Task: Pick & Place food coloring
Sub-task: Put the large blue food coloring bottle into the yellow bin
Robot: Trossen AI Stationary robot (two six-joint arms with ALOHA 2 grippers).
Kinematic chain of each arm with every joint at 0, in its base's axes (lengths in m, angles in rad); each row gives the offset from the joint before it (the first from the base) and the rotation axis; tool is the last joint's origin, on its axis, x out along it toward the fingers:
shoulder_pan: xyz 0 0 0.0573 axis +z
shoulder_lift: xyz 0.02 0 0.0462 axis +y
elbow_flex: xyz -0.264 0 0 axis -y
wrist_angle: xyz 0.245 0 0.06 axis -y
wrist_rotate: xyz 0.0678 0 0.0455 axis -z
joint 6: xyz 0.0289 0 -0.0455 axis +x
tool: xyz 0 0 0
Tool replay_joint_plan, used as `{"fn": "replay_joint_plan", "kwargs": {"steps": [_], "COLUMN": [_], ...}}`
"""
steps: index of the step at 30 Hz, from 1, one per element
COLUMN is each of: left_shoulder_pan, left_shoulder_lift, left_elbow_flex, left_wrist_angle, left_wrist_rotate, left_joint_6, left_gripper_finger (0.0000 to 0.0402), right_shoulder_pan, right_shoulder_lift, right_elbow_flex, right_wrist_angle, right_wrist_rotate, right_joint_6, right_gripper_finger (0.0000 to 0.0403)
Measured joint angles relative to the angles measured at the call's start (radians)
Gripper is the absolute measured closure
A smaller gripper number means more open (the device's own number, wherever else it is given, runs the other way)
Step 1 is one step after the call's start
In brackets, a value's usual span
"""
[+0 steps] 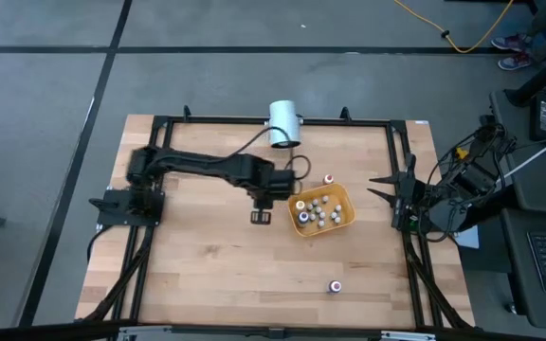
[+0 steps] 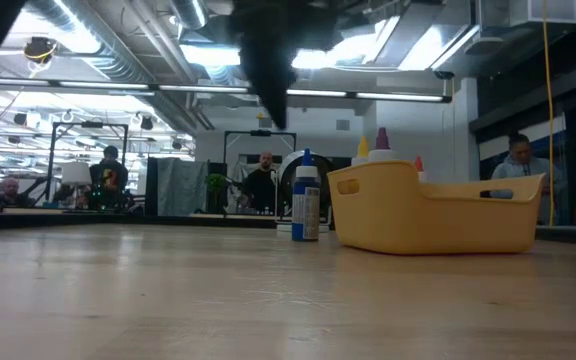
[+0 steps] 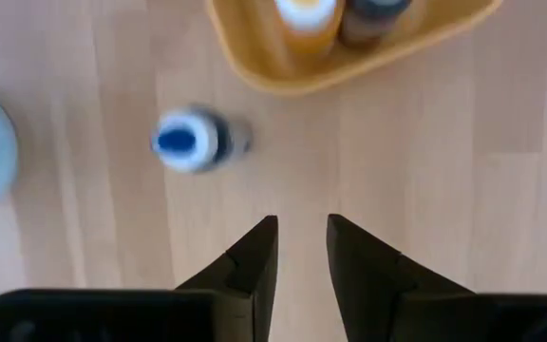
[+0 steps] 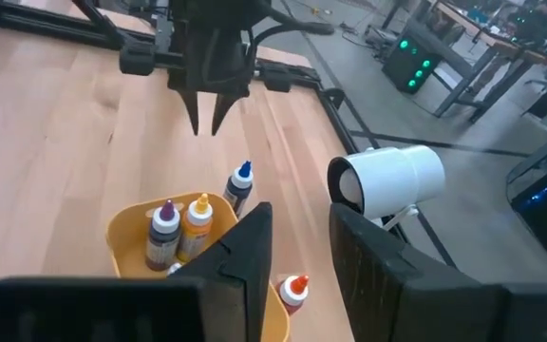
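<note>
The food coloring is a set of tiny dropper bottles. Several stand in the orange-yellow tray (image 1: 347,220). A blue-tipped bottle (image 3: 193,141) stands upright on the table by the tray's left rim (image 4: 240,185). A red-tipped one (image 1: 330,178) stands past the tray's far side, and another (image 1: 335,285) stands alone near the front edge. My left gripper (image 3: 302,220) hangs above the bare table just left of the tray (image 1: 261,217). It points down and is narrowly open with nothing between its fingers. My right gripper (image 4: 297,214) waits at the table's right edge (image 1: 375,188), open and empty.
A big white cylinder (image 1: 284,123) lies at the far edge behind the tray. A black frame (image 1: 254,119) runs round the tabletop. Bare wood lies in front of the tray and to its left. In the low view, people show in the room beyond the table.
</note>
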Motion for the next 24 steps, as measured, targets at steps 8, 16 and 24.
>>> {"fn": "replay_joint_plan", "kwargs": {"steps": [8,16,24], "left_shoulder_pan": [0.05,0.083,0.132], "left_shoulder_lift": [-0.231,-0.208,-0.15], "left_elbow_flex": [-0.409,-0.465,-0.466], "left_wrist_angle": [0.358,0.499,0.59], "left_wrist_rotate": [0.0,0.032,0.008], "left_joint_6": [0.002,0.149,0.226], "left_gripper_finger": [0.0286,0.0218,0.0164], "right_shoulder_pan": [0.0,0.0,0.0], "right_shoulder_lift": [0.001,0.001,0.006], "right_elbow_flex": [0.0,0.0,0.0], "right_wrist_angle": [-0.001,-0.001,-0.002], "right_wrist_rotate": [0.0,0.0,0.0], "right_joint_6": [0.053,0.131,0.212], "right_gripper_finger": [0.0293,0.0293,0.0293]}}
